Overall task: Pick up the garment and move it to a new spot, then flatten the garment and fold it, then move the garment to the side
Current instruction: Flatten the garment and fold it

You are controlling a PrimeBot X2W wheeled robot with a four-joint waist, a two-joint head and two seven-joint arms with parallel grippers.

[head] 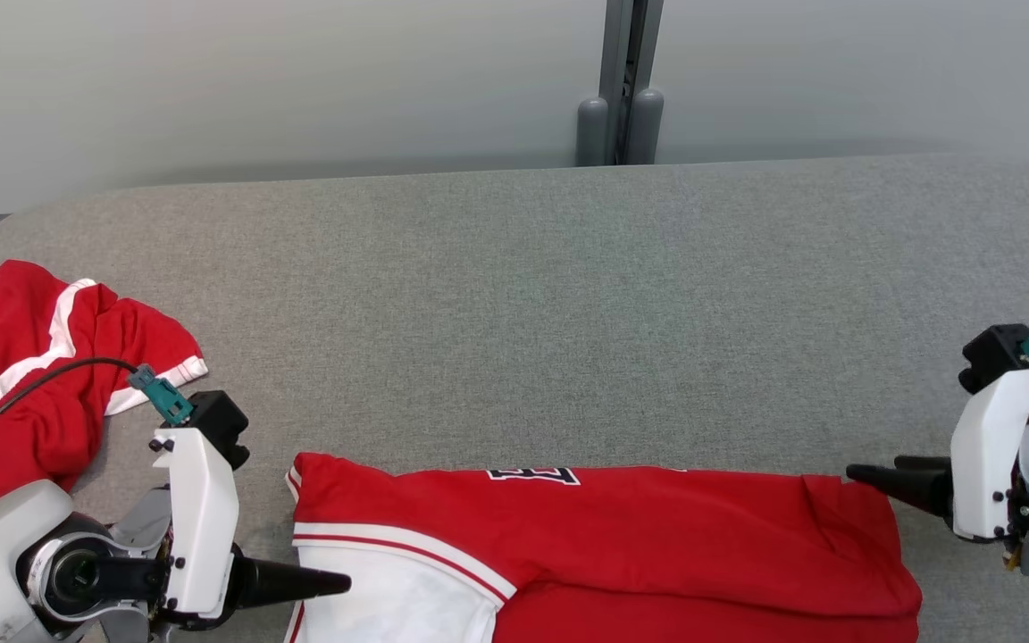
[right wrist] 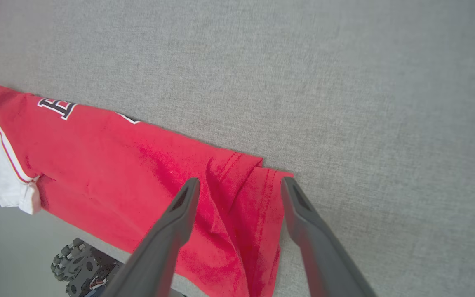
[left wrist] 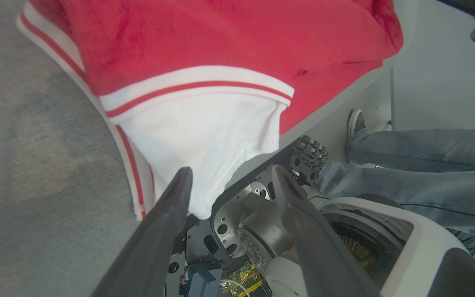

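Observation:
The garment [head: 657, 527] is a red jersey with a white sleeve and black lettering, spread in a long band along the table's near edge and hanging over it. My left gripper [head: 336, 585] is at the garment's left end, open, its fingers pointing at the white sleeve [left wrist: 204, 140]; in the left wrist view the left gripper [left wrist: 231, 171] holds nothing. At the garment's right end my right gripper [head: 872, 469] is open. In the right wrist view the right gripper [right wrist: 241, 181] stands spread above the red hem [right wrist: 241, 206] without gripping it.
A second red and white garment [head: 41, 393] lies crumpled at the table's far left. The grey fabric table [head: 568, 313] stretches back to a wall with a grey post [head: 622, 89]. A person's legs in jeans [left wrist: 427, 165] stand beside my base [left wrist: 262, 231].

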